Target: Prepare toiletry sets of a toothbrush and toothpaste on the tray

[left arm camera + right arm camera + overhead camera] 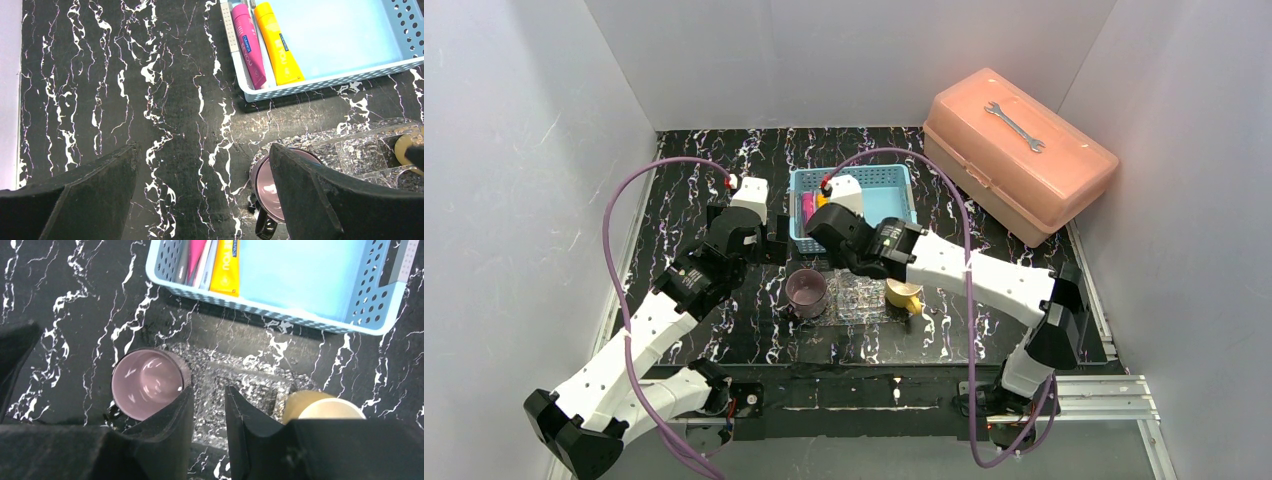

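Observation:
The clear glittery tray [861, 297] lies between a purple cup [807, 291] and a yellow cup [904, 294]. A pink-magenta tube [248, 45] and a yellow tube [279, 45] lie side by side at the left end of the light-blue basket [325, 82]. Thin pale toothbrushes [206, 262] rest beside the pink tube [195, 255]. My right gripper [209, 390] hovers over the tray [250, 385], jaws parted with nothing between them. To the left of the purple cup [265, 187], my left gripper [202, 150] stands wide open over bare tabletop.
A pink toolbox [1019, 150] with a wrench on its lid sits at the back right. White walls enclose the black marbled table on three sides. The right half of the basket floor [300, 275] is bare.

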Robot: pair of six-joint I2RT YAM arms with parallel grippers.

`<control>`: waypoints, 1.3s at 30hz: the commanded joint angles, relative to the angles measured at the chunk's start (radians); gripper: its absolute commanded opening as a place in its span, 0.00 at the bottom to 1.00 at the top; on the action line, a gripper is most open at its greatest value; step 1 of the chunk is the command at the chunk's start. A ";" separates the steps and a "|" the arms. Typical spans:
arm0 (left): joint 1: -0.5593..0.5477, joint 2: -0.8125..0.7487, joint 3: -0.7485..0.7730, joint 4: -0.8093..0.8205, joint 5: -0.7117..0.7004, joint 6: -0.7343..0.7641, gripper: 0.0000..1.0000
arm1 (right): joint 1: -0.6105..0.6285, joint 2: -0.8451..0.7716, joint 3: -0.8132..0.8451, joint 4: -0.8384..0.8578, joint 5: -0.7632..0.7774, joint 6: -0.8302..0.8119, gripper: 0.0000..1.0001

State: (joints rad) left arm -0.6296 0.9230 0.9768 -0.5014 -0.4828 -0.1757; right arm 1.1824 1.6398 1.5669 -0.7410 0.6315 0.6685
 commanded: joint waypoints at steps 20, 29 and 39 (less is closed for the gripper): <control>0.002 -0.022 -0.015 0.024 -0.024 0.001 0.98 | -0.357 0.288 0.230 0.193 -0.356 -0.250 0.53; 0.002 -0.035 -0.013 0.026 0.003 -0.001 0.98 | -0.381 0.433 0.334 0.202 -0.383 -0.264 0.68; 0.003 -0.038 -0.013 0.031 0.029 0.000 0.98 | -0.419 0.583 0.451 0.223 -0.432 -0.262 0.75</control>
State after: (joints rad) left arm -0.6296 0.9031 0.9714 -0.4927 -0.4553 -0.1753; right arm 0.7845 2.1822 1.9495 -0.5575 0.2321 0.4141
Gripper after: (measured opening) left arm 0.983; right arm 0.744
